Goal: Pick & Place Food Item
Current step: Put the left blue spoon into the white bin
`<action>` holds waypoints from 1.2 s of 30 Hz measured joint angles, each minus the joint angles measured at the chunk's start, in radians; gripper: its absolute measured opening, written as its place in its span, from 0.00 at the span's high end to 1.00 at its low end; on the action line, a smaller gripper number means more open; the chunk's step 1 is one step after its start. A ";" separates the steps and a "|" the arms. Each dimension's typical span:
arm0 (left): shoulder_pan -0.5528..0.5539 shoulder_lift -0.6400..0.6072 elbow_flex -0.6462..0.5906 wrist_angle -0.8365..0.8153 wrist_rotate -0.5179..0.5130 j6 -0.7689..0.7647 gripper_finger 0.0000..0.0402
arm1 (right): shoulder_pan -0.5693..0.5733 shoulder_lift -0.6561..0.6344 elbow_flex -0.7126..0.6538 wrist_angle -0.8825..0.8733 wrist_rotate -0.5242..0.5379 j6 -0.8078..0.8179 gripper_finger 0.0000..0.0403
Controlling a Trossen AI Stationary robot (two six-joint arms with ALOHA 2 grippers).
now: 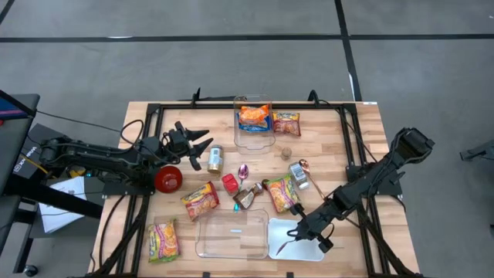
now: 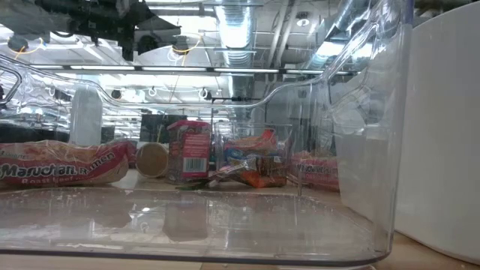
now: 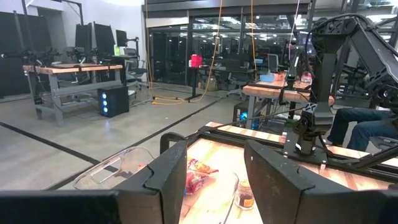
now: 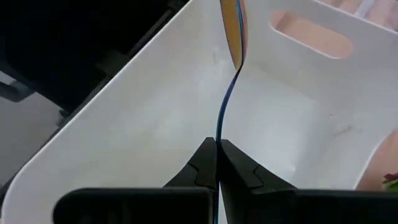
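Observation:
My right gripper [image 1: 299,233] is over the white tray [image 1: 310,252] at the table's near right, shut on a thin spoon [image 1: 284,247]. In the right wrist view the spoon's blue handle runs away from the fingers to an orange bowl [image 4: 235,31] over the tray floor [image 4: 155,106]. My left gripper [image 1: 197,147] is open and empty at the table's left, beside a small can [image 1: 215,158]. Food packets lie about: a noodle packet [image 1: 200,199], another [image 1: 282,193], and an orange packet [image 1: 254,117] inside the far clear bin [image 1: 253,139]. My right gripper pinches the spoon's thin handle [image 4: 218,134] between its two fingertips, at the end away from the bowl. The handle runs on forward along the fingers, over the white tray. Whether the bowl end touches the tray I cannot tell.
An empty clear bin [image 1: 231,235] stands left of the white tray; in the low view its wall [image 2: 225,225] fills the front. A red round thing [image 1: 168,179], a red box [image 1: 229,183], a pink spoon [image 1: 243,171], a copper spoon [image 1: 303,164] and a packet [image 1: 163,239] lie mid-table.

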 joint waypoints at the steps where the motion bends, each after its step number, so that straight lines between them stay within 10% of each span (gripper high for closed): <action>1: 0.000 0.000 0.000 0.000 0.000 0.000 0.62 | 0.000 0.003 0.000 0.001 -0.001 0.004 1.00; 36: 0.000 0.000 0.000 -0.001 0.044 0.012 0.62 | -0.011 0.007 0.000 -0.001 -0.038 0.025 1.00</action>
